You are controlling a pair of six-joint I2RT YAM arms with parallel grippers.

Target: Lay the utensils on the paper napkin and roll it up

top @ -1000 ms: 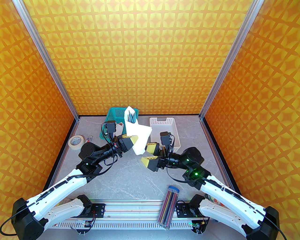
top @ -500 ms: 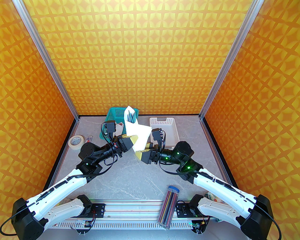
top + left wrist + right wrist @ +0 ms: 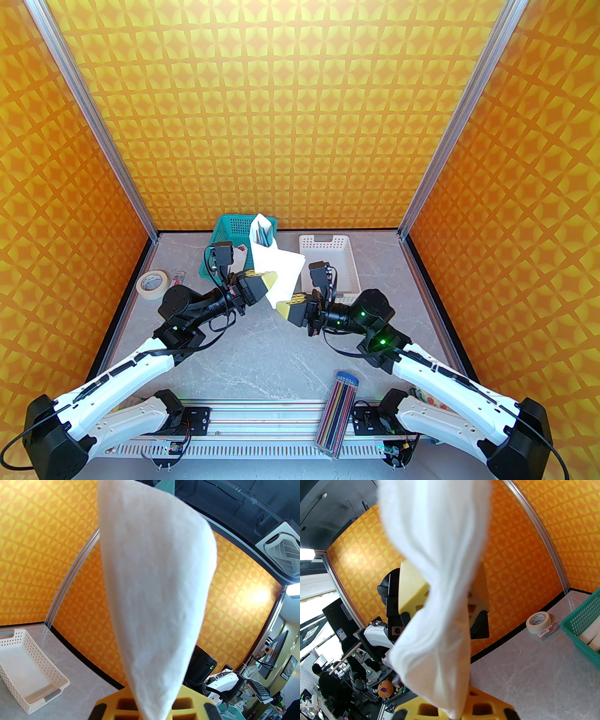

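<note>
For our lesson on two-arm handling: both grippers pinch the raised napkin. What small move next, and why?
Probably lower the paper napkin onto the table: the left gripper and right gripper both pinch it in mid-air, loosely folded, with the utensils poking out on top.

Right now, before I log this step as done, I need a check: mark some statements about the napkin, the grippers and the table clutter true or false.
1. The left gripper is shut on the napkin. True.
2. The napkin lies flat on the table. False: it is held up in the air, with the right gripper closed on its lower end.
3. The tape roll sits on the left side of the table. True.
4. The pencil case stands in the green basket. False: it lies at the table's near edge.
5. Utensils show in the napkin's open top. True.
</note>
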